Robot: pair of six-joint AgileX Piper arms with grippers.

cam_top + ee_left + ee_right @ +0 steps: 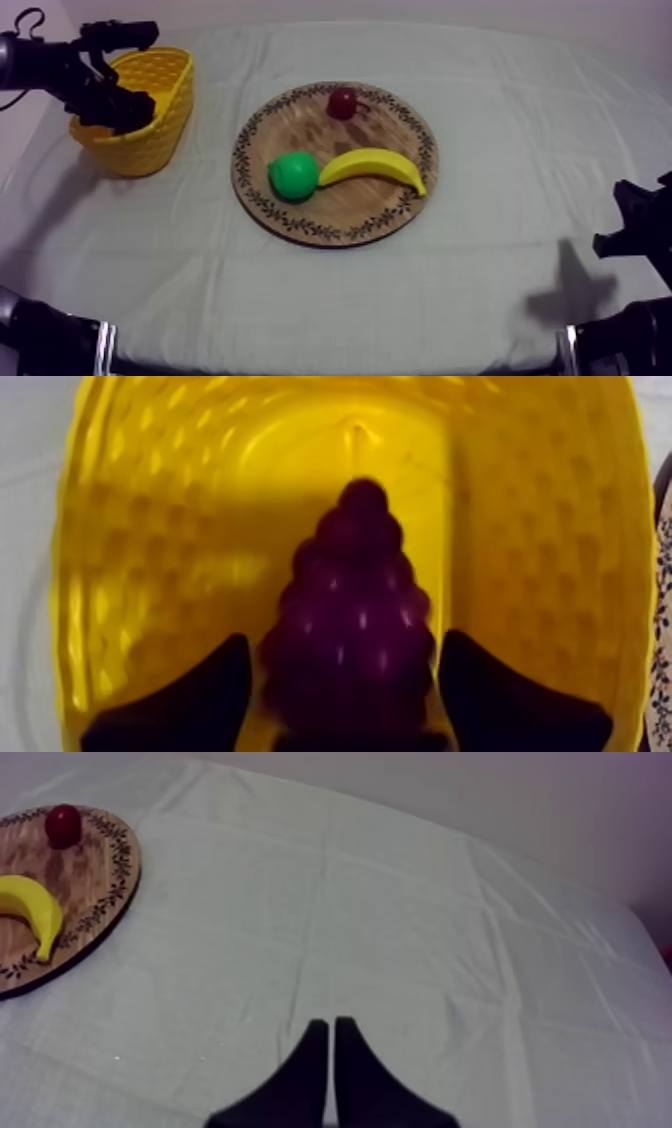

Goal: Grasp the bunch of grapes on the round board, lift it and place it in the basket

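The dark purple bunch of grapes (350,616) sits between the two black fingers of my left gripper (345,641), which is opening, inside the yellow basket (150,526). In the top view my left gripper (120,105) hangs over the near rim of the yellow basket (155,140) at the table's far left. The round wooden board (350,205) lies mid-table. My right gripper (330,1024) is shut on nothing, its fingers together as a narrow wedge over bare cloth, and rests low at the right edge (640,230).
The board carries a green pear (294,175), a banana (375,165) and a small red fruit (342,102). The right wrist view catches the board's edge (110,902) with the banana (30,907) and red fruit (63,824).
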